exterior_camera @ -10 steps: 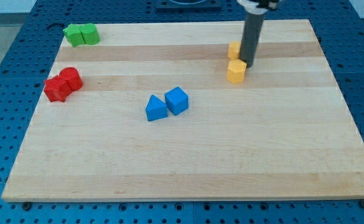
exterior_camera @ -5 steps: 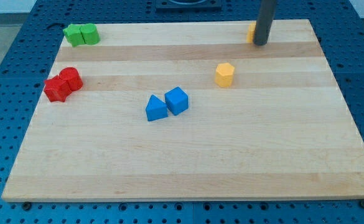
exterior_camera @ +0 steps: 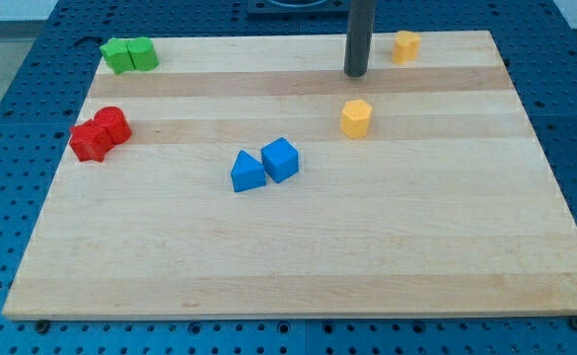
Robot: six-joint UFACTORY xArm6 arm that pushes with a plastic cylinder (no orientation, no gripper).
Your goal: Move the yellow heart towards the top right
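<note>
A small yellow block (exterior_camera: pixel 404 45), whose heart shape is hard to make out, lies near the board's top edge at the view's upper right. A yellow hexagon block (exterior_camera: pixel 356 117) lies lower, right of the board's centre. My tip (exterior_camera: pixel 355 74) rests on the board to the left of the upper yellow block and above the hexagon. It touches neither.
Two green blocks (exterior_camera: pixel 129 54) sit together at the top left corner. Two red blocks (exterior_camera: pixel 100 133) sit together at the left edge. A blue triangle (exterior_camera: pixel 248 172) and a blue cube-like block (exterior_camera: pixel 280 159) lie side by side near the centre. The wooden board (exterior_camera: pixel 288 256) rests on a blue perforated table.
The upper yellow block was pushed up and right to the top edge, and the hexagon slid a little down-left. My tip then moved left, away from the upper block.
</note>
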